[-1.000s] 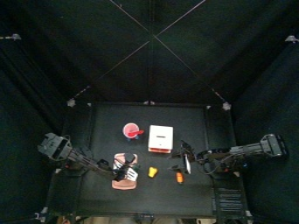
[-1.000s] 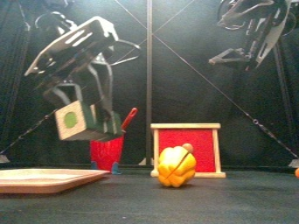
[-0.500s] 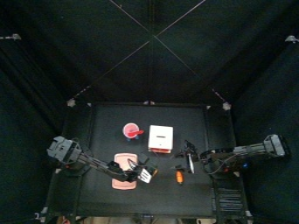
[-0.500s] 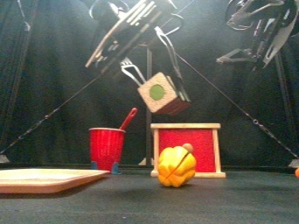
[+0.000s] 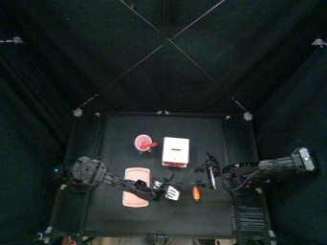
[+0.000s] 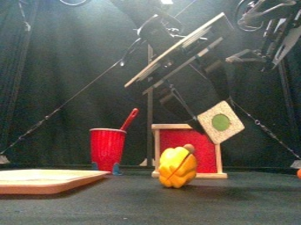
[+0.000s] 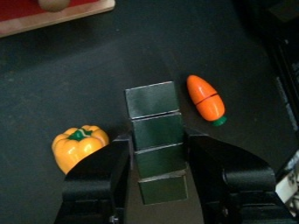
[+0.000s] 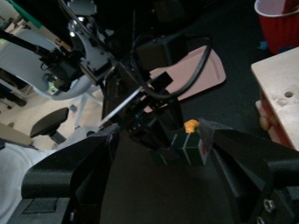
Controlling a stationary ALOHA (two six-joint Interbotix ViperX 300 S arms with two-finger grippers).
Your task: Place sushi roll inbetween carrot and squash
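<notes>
My left gripper point(image 7: 160, 150) is shut on the sushi roll point(image 7: 156, 131), a block with a white face and green centre point(image 6: 219, 121), held off the table. In the left wrist view the roll hangs over the dark gap between the yellow-orange squash point(image 7: 79, 147) and the slim deep-orange carrot point(image 7: 207, 96). In the front view the squash point(image 6: 178, 167) stands on the table below and left of the roll. From above, the left gripper point(image 5: 170, 190) sits just left of the carrot point(image 5: 196, 192). My right gripper point(image 5: 211, 175) hovers open behind the carrot, holding nothing.
A red cup point(image 6: 107, 148) with a spoon in it and a cream box point(image 5: 177, 148) with a red face point(image 6: 188, 149) stand behind the squash. A flat pale tray point(image 6: 47, 180) lies at the front left.
My left arm has swung to the right with the sushi roll, from above the tray to over the gap between squash and carrot. The right arm has barely moved.
</notes>
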